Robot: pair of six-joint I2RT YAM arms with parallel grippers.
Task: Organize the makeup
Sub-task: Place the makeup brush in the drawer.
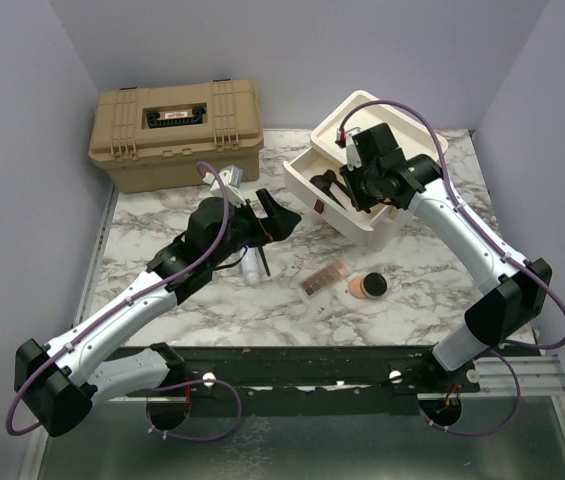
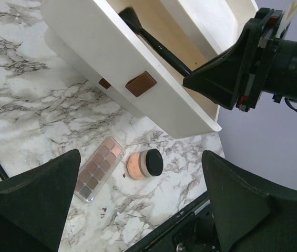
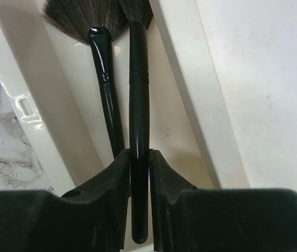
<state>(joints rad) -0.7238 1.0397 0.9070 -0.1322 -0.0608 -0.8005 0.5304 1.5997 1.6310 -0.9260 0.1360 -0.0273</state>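
My right gripper (image 1: 354, 190) (image 3: 140, 155) reaches into the cream drawer (image 1: 307, 165) (image 3: 182, 105), shut on the handle of a black brush (image 3: 139, 79) that points along the drawer. A second, fan-shaped brush (image 3: 105, 73) lies beside it. My left gripper (image 1: 280, 215) (image 2: 140, 156) hovers wide open and holds nothing, above the marble just in front of the drawer. Below it lie the pink palette (image 1: 324, 279) (image 2: 98, 168) and the round black compact (image 1: 368, 286) (image 2: 145, 164) with peach powder. A whitish bottle (image 1: 252, 265) lies under the left arm.
The tan toolbox (image 1: 177, 130) stands shut at the back left. The drawer unit (image 1: 362, 110) sits at the back right, its drawer front (image 2: 111, 58) bearing a brown pull (image 2: 141, 84). A black rail (image 1: 292, 365) runs along the near table edge.
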